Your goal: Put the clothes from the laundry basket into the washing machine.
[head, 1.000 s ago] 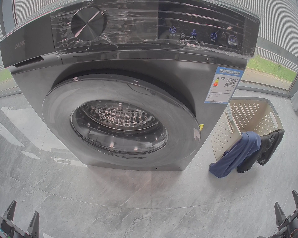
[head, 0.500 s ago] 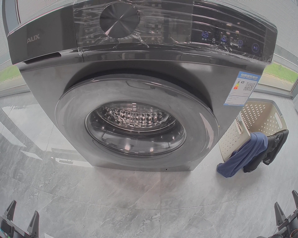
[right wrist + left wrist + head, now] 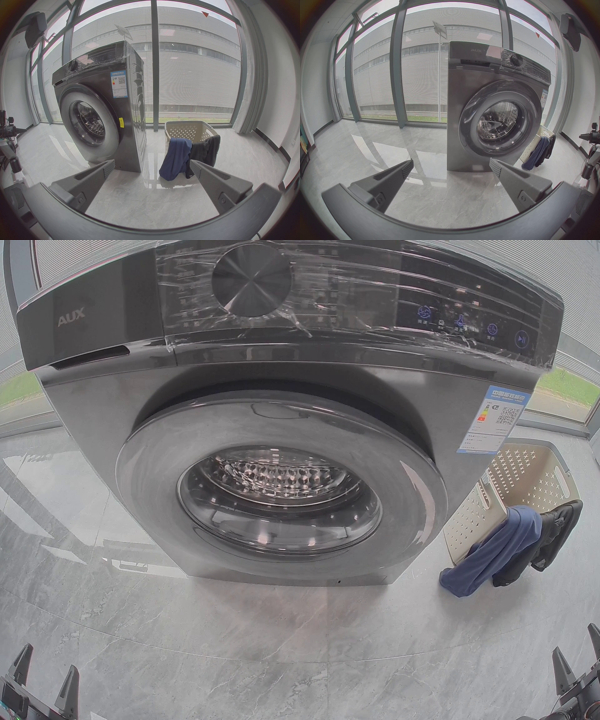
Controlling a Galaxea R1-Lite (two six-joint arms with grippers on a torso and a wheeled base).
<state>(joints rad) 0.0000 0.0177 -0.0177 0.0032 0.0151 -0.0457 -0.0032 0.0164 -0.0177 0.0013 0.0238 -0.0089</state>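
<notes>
left claw spread, empty | right claw spread, empty | blue garment and black garment draped over front rim of beige perforated laundry basket, blue one reaching floor | basket just right of grey washing machine, door shut

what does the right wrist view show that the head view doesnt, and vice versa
Right wrist view alone: the side wall of the washing machine and the window behind the laundry basket. Head view alone: the lit buttons on the control panel. Both: the round door, the basket, and the blue garment and black garment draped over its rim.
</notes>
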